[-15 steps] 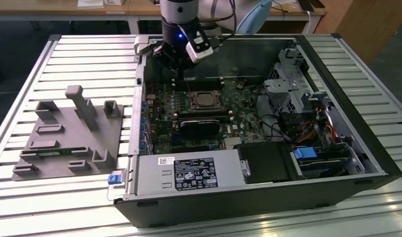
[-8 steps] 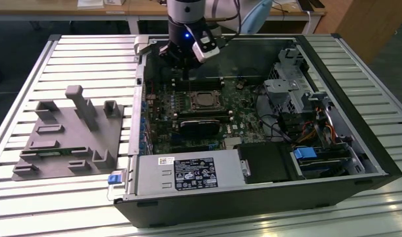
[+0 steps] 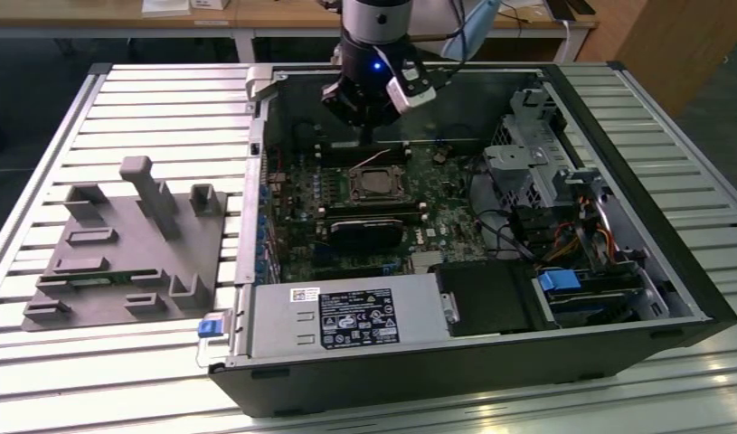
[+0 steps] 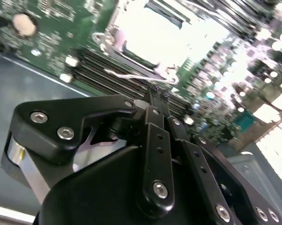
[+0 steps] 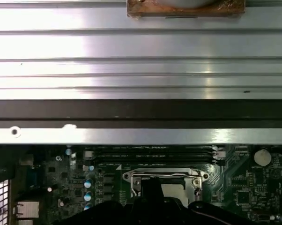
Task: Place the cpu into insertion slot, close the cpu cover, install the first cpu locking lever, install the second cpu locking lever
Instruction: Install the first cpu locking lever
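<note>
**A:** Which step is this?

**B:** Lever stage, I'd say. The cpu (image 3: 375, 186) sits in the insertion slot (image 3: 350, 192) inside the open computer case (image 3: 657, 271), pale face up. The cpu cover (image 5: 164, 171) looks laid flat over it, framing it. In the second wrist view the chip is washed out white, so I judge that from the frame around it.

**A:** And the claw?

**B:** The gripper (image 4: 157, 93) is low over the green board (image 4: 52, 23), just beside the socket on the side of the memory slots (image 4: 108, 70). Its fingers (image 4: 155, 136) are drawn together with no real gap at the tips. The tips are right at the thin wire locking lever (image 4: 131, 75) that runs along that edge of the cover.

**A:** Is it holding the wire?

**B:** No. It may be only touched. I see nothing in the claw.

**A:** First lever or second?

**B:** Can't say. I make out one wire clearly, and its hooked end is near the fingertips.

**A:** What does the move call for?

**B:** My guess is steady contact on a thin, springy wire. It needs pressing down and tucking under its catch without slipping off, and the tips need to stay clear of the memory slots alongside.
</note>
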Robot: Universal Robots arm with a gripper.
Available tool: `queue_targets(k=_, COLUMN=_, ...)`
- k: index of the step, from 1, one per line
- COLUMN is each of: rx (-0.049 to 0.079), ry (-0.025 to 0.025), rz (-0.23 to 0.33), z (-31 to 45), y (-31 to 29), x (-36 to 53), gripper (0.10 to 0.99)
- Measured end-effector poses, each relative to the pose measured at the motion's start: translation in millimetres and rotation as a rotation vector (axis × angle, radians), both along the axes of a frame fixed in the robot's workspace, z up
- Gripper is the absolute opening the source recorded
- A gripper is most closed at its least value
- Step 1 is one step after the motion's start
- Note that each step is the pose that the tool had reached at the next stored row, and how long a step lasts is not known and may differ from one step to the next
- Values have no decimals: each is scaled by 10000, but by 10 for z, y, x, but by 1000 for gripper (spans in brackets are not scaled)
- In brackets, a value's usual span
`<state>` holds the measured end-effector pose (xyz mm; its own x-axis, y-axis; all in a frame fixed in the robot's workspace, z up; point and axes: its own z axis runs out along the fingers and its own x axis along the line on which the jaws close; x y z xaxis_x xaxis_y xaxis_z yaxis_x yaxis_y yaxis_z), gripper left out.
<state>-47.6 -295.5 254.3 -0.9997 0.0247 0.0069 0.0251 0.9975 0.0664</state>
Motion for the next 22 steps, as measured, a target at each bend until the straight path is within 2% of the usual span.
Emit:
queue_targets(k=1, rx=45, ry=0, rz=0, z=-3, y=-1, x=11, gripper=106)
queue_targets(k=4, rx=506, ry=0, rz=0, z=-12, y=-14, x=12, gripper=106)
queue_targets(k=5, rx=569, ry=0, rz=0, z=-16, y=-17, x=11, gripper=106)
queue_targets(k=7, rx=578, ry=-26, rz=7, z=-31, y=-17, x=11, gripper=106)
queue_targets(k=11, rx=568, ry=-156, rz=173, z=-54, y=-17, x=11, gripper=106)
queue_targets(k=12, rx=565, ry=-169, rz=184, z=-65, y=-17, x=12, gripper=106)
queue_targets(k=22, rx=562, ry=-171, rz=184, z=-155, y=-18, x=86, gripper=106)
